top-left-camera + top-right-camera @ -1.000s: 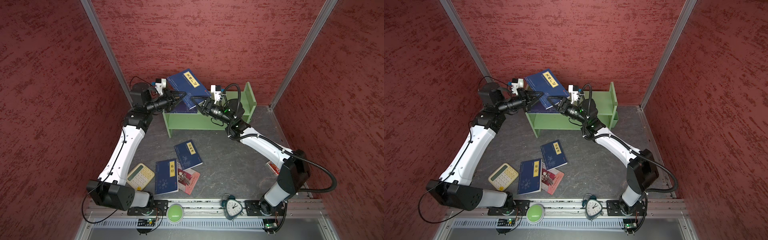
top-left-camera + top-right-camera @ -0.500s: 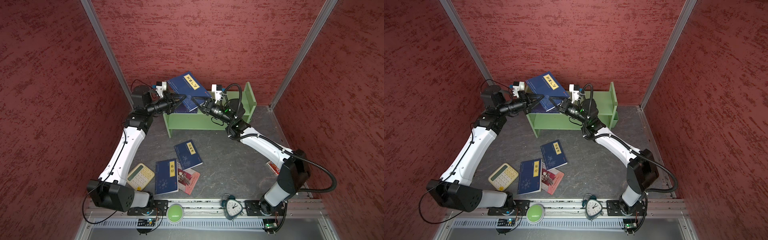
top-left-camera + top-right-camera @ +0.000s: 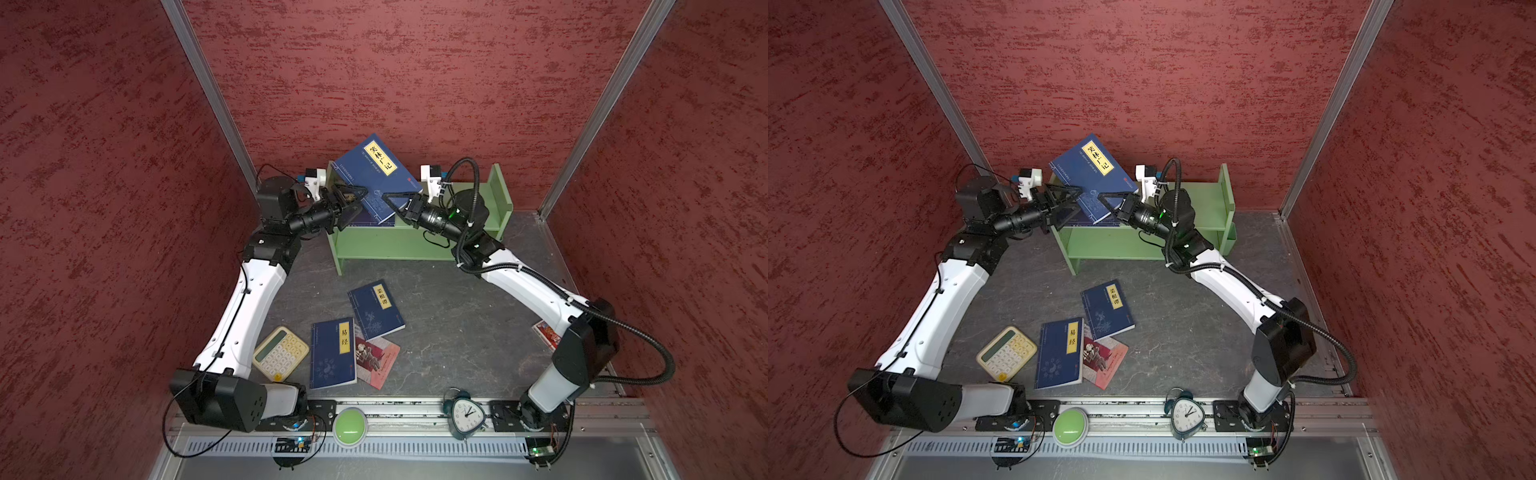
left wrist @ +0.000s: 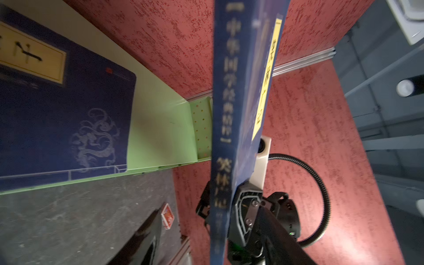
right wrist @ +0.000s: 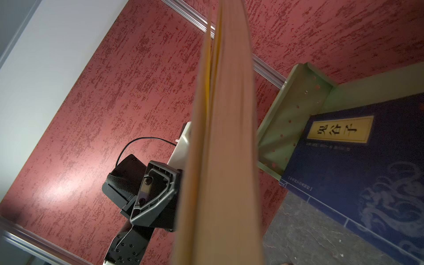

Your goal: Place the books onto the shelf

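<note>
A navy book with a yellow label [image 3: 376, 174] [image 3: 1092, 174] is held tilted above the left end of the light green shelf [image 3: 415, 245] [image 3: 1142, 245]. My right gripper [image 3: 395, 199] [image 3: 1106, 201] is shut on its lower corner. My left gripper [image 3: 353, 201] [image 3: 1073, 199] is open, fingers spread either side of the book's spine [image 4: 223, 114]. The book's page edge [image 5: 224, 160] hides my right fingers. Another navy book [image 3: 374, 219] [image 4: 57, 114] [image 5: 355, 160] lies flat on the upper tier. On the floor lie two navy books [image 3: 376, 309] [image 3: 333, 353] and a red-pink book [image 3: 376, 359].
A cream calculator [image 3: 281, 353] lies left of the floor books. A small red card [image 3: 548, 332] sits by my right arm. An alarm clock [image 3: 465, 415] and a green button [image 3: 349, 426] stand on the front rail. Red walls close in on three sides.
My right gripper has closed on the raised navy book and my left gripper has opened off it. The book has stayed above the shelf's left end.
</note>
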Tool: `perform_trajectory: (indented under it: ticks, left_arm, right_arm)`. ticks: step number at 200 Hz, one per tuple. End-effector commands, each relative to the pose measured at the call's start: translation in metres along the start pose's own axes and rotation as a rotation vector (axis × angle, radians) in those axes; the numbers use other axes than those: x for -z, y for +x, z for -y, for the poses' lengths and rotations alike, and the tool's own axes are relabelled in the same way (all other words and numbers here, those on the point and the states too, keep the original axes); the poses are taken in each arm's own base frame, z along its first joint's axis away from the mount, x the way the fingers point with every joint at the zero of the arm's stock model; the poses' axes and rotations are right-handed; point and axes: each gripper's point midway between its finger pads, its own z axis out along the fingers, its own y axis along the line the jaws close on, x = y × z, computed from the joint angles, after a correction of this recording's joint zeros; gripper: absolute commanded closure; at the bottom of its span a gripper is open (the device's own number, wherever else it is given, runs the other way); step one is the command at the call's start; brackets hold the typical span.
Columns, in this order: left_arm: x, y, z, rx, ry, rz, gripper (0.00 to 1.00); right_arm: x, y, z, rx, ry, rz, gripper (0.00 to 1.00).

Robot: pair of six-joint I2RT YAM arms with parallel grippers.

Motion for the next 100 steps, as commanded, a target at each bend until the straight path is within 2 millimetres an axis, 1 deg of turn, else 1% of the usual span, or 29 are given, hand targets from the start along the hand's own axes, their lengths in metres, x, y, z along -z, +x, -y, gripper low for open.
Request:
perform_trajectory:
  ticks: [1,26,40,55,74,100]
  left_arm:
    - [0.022,-0.005,0.010,-0.089,-0.044,0.049,0.26]
    - [0.036,-0.010,0.009,-0.089,-0.051,0.064,0.25]
    - [0.044,-0.012,0.012,-0.117,-0.052,0.075,0.25]
    - [0.050,-0.014,0.014,-0.134,-0.049,0.083,0.25]
    - [0.053,-0.015,0.014,-0.142,-0.045,0.086,0.24]
    - [0.052,-0.018,0.010,-0.135,-0.046,0.092,0.24]
  right_arm:
    - [0.013,-0.016,-0.012,0.048,0.043,-0.016,0.93]
    - [0.025,-0.023,-0.004,0.054,0.079,-0.059,0.92]
    - [0.031,-0.024,0.001,0.050,0.090,-0.092,0.91]
    - [0.035,-0.023,0.012,0.036,0.118,-0.143,0.91]
    - [0.037,-0.019,0.020,0.039,0.133,-0.213,0.91]
    - [0.037,-0.013,0.035,0.025,0.157,-0.282,0.86]
